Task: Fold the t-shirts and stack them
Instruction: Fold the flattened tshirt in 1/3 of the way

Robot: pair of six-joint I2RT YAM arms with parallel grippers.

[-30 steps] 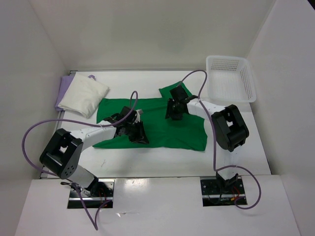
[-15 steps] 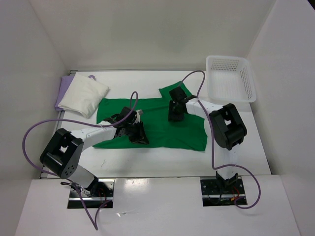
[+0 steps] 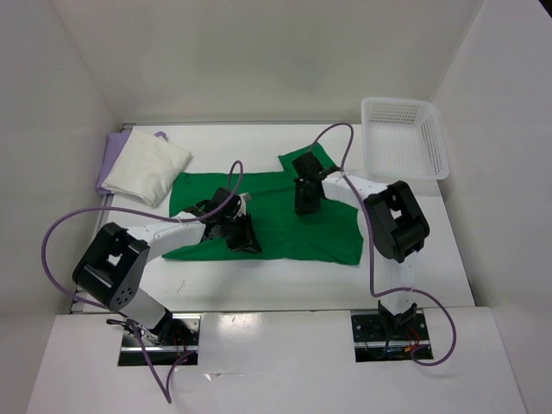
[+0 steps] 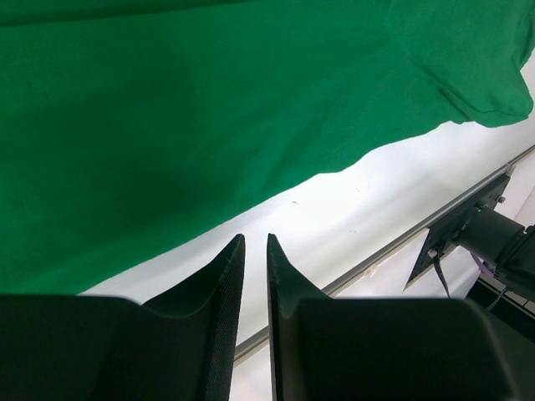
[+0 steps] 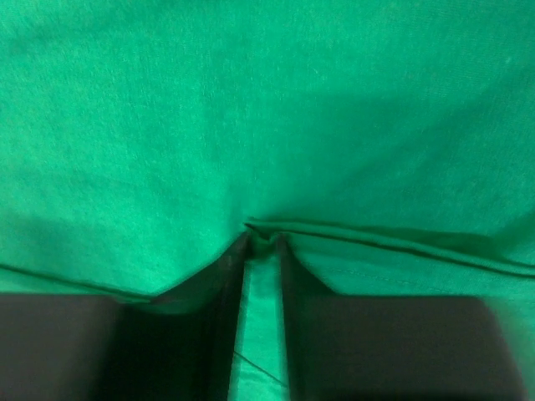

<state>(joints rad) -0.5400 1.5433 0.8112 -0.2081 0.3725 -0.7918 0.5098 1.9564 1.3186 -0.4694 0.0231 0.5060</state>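
Note:
The bright green t-shirt [image 3: 285, 226] lies spread flat in the middle of the table. My right gripper [image 3: 307, 200] presses down on its upper middle. In the right wrist view its jaws [image 5: 261, 240] pinch a small ridge of green cloth [image 5: 251, 109] at the tips. My left gripper [image 3: 242, 235] sits low at the shirt's front edge. Its fingers [image 4: 255, 238] stand a narrow gap apart over bare table, with nothing between them, just short of the green hem [image 4: 209, 100]. The off-white t-shirt [image 3: 147, 168] lies folded on the lavender one [image 3: 107, 160] at the back left.
A white mesh basket [image 3: 404, 138] stands at the back right corner. White walls close in the table on three sides. A metal rail [image 4: 393, 251] runs along the table's near edge, with a dark arm mount [image 4: 489, 238] beyond it.
The right gripper has moved slightly toward the front and lowered onto the green shirt, its jaws narrowing onto a ridge of cloth. The left arm has hardly moved.

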